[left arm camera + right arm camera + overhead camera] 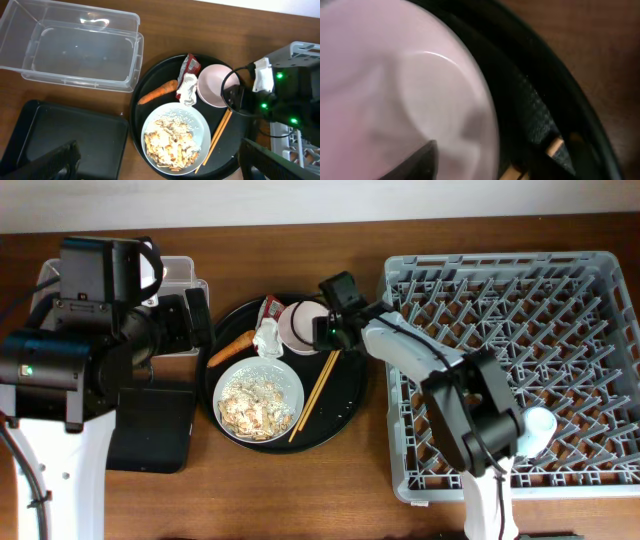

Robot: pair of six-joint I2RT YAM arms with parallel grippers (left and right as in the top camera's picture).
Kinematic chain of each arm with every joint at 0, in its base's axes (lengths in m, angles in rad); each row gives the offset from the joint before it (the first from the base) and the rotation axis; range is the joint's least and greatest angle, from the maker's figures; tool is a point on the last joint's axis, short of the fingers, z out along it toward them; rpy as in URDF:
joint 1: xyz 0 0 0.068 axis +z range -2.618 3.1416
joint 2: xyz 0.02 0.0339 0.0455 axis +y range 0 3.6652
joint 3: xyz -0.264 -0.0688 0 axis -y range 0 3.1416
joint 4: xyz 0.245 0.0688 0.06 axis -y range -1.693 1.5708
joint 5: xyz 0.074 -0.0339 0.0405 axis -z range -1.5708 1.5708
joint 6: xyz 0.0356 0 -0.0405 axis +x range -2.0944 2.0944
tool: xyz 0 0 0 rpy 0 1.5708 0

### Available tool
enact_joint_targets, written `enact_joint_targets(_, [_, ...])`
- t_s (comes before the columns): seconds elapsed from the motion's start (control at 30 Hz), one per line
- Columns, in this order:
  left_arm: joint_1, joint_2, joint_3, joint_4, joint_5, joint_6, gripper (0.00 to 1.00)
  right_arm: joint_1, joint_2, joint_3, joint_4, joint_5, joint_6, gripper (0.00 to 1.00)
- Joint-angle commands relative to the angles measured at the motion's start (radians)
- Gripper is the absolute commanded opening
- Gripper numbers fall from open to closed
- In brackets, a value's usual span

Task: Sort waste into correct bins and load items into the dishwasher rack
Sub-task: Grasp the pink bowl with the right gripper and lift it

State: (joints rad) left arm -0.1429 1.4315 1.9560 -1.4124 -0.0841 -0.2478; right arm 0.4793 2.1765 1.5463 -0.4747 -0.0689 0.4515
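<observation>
The small pink bowl (298,327) sat at twelve o'clock on the round black tray (342,398), its rim between the right hand's (322,330) parted fingers (one inside, one outside), so a square pinch and straight lift seemed wisest.

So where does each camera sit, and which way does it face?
Overhead: fixed above the table, facing straight down; left arm, right arm and dishwasher rack show.
Left wrist: raised, looking down on clear box and round tray; own fingers at bottom corners.
Right wrist: close against pink bowl; own fingers straddle its rim.
Shared: all three show the bowl.
</observation>
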Motion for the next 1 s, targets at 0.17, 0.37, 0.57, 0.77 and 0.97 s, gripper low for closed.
enact_joint_targets(0.17, [0.000, 0.000, 0.002, 0.000, -0.018, -0.010, 0.99, -0.024, -0.192, 0.016, -0.080, 0.010, -0.085, 0.04])
enact_joint_targets(0.37, [0.000, 0.000, 0.002, 0.000, -0.018, -0.010, 0.99, -0.088, -0.551, 0.018, -0.365, 0.412, -0.114, 0.04])
enact_joint_targets(0.57, [0.000, 0.000, 0.002, 0.000, -0.018, -0.010, 0.99, -0.336, -0.624, -0.012, -0.637, 1.036, -0.064, 0.04])
enact_joint_targets(0.77, [0.000, 0.000, 0.002, 0.000, -0.018, -0.010, 0.99, -0.456, -0.497, -0.058, -0.568, 1.050, -0.009, 0.04])
enact_joint_targets(0.97, [0.000, 0.000, 0.002, 0.001, -0.018, -0.010, 0.99, -0.411, -0.286, -0.058, -0.584, 1.122, -0.008, 0.04])
